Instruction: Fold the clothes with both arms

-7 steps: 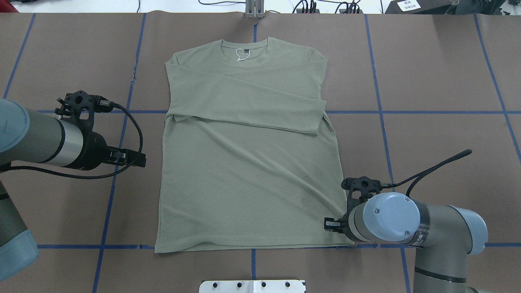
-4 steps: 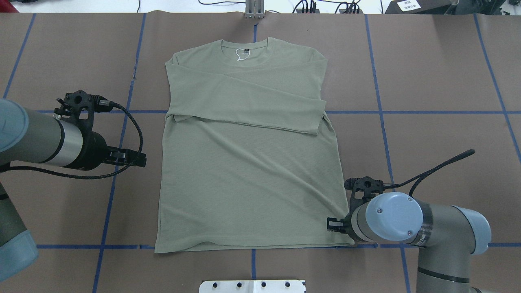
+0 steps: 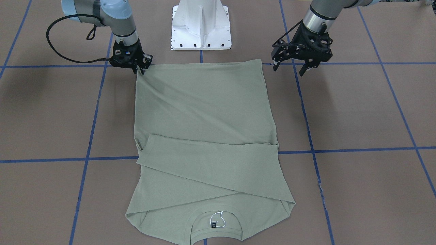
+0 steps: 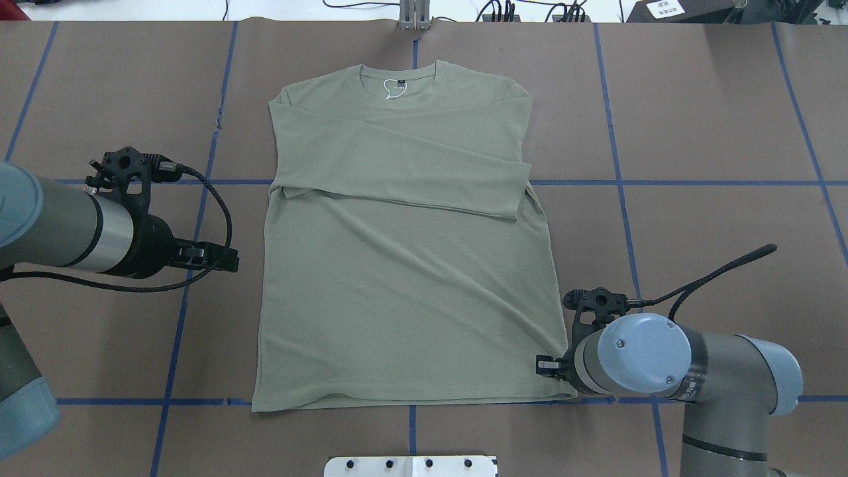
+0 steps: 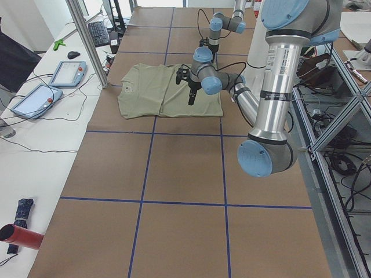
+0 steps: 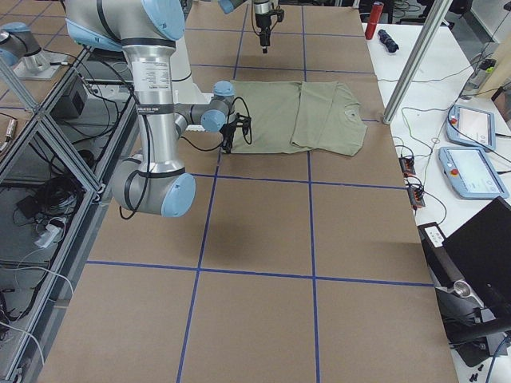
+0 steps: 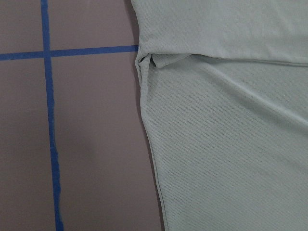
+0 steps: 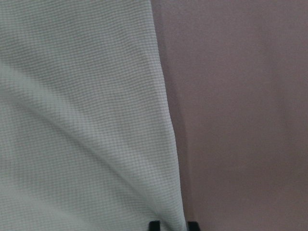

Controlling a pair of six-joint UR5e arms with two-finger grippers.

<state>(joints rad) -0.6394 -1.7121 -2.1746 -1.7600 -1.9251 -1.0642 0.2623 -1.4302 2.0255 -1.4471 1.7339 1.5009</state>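
Observation:
The sage-green shirt [image 4: 404,265] lies flat on the brown table, collar at the far side, both sleeves folded across the chest. It also shows in the front view [image 3: 204,136]. My right gripper [image 4: 544,366] is down at the shirt's near right hem corner [image 3: 141,69]. In the right wrist view its two tips [image 8: 154,224] stand close together astride the shirt's edge [image 8: 166,144], closing on it. My left gripper [image 4: 218,258] hovers over bare table just left of the shirt's side edge [image 7: 149,144], and it is open and empty [image 3: 287,69].
The white pedestal base [image 3: 201,27] stands at the near edge behind the hem. Blue tape lines [image 4: 185,298] grid the brown table. A metal post [image 4: 414,16] stands at the far edge. Tablets and cables [image 5: 64,72] lie on a side table.
My right arm has shifted slightly to the right at the hem corner. The shirt and my left gripper have barely moved.

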